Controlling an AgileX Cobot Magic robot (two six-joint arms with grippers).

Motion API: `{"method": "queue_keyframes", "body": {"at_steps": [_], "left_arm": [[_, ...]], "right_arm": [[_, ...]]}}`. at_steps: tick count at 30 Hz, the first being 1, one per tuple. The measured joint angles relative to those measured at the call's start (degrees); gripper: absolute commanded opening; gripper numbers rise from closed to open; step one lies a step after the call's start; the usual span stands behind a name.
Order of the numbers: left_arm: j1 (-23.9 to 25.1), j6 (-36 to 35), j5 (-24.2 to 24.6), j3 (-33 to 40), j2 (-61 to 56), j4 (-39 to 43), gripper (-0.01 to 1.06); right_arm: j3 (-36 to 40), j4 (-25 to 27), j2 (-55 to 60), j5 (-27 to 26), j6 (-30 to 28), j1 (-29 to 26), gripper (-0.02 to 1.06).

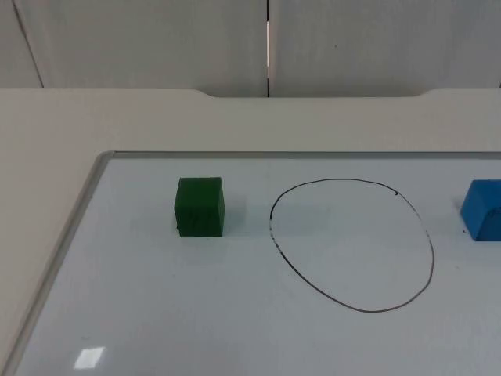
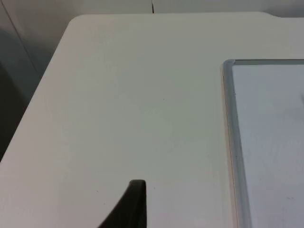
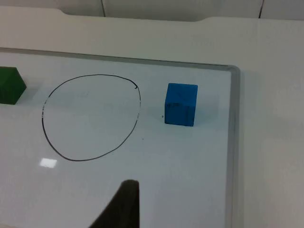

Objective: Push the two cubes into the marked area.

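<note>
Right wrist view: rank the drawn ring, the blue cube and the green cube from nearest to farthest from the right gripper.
1. Drawn ring, just ahead of the right gripper's fingertip.
2. Blue cube, outside the ring, near the whiteboard's edge.
3. Green cube, off to the ring's left.

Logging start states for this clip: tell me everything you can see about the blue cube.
The blue cube is a solid-looking block of uniform bright blue with a matte finish, faint dark scuffs on its front face and slightly rounded edges. It sits flat and upright on the whiteboard, just outside the hand-drawn black outline on the side away from the green cube, between that line and the board's frame. Nothing touches it but the board; it lies at the top view's right edge.
</note>
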Motion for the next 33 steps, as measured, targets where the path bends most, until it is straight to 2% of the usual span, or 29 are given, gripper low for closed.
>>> {"method": "queue_keyframes", "body": {"at_steps": [18,22,28,32,33], "left_arm": [[0.0,0.0,0.0,0.0,4.78,0.0,1.04],[0.0,0.0,0.0,0.0,4.78,0.0,0.99],[0.0,0.0,-0.6,-0.26,5.16,-0.41,0.98],[0.0,0.0,-0.83,-0.68,7.78,-0.99,0.87],[0.0,0.0,-0.87,-0.82,9.19,-1.14,0.87]], "right_arm": [[0.0,0.0,0.0,0.0,0.0,0.0,1.05],[0.0,0.0,0.0,0.0,0.0,0.0,1.05],[0.0,0.0,0.0,0.0,0.0,0.0,1.05],[0.0,0.0,0.0,0.0,0.0,0.0,1.05],[0.0,0.0,0.0,0.0,0.0,0.0,1.05]]}}
